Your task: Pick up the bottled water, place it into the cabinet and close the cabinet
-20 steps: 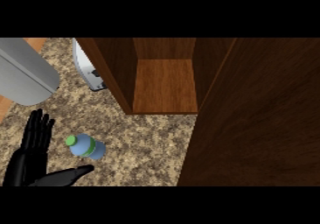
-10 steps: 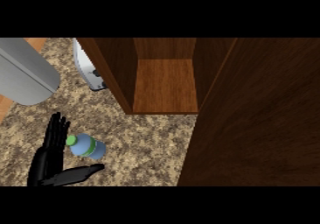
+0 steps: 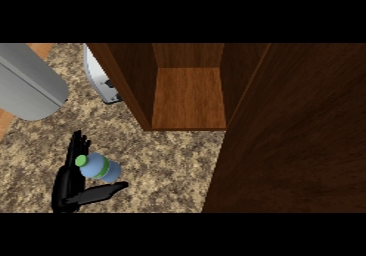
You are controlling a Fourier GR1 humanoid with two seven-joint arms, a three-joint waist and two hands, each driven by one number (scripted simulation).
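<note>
The left hand [image 3: 68,187] is held wide open, fingers straight just beside the bottled water [image 3: 99,168], thumb stretched below it; the cabinet [image 3: 190,97] is seen open.

An open wooden cabinet [image 3: 187,97] stands on a speckled stone counter [image 3: 171,160] — left of the cabinet, a pale appliance [image 3: 101,82], then a grey rounded object [image 3: 27,80].

Grained brown wood cabinet [image 3: 190,97], speckled matt stone counter [image 3: 171,162], smooth blue plastic bottle [image 3: 105,170] (green cap [image 3: 82,160]).
</note>
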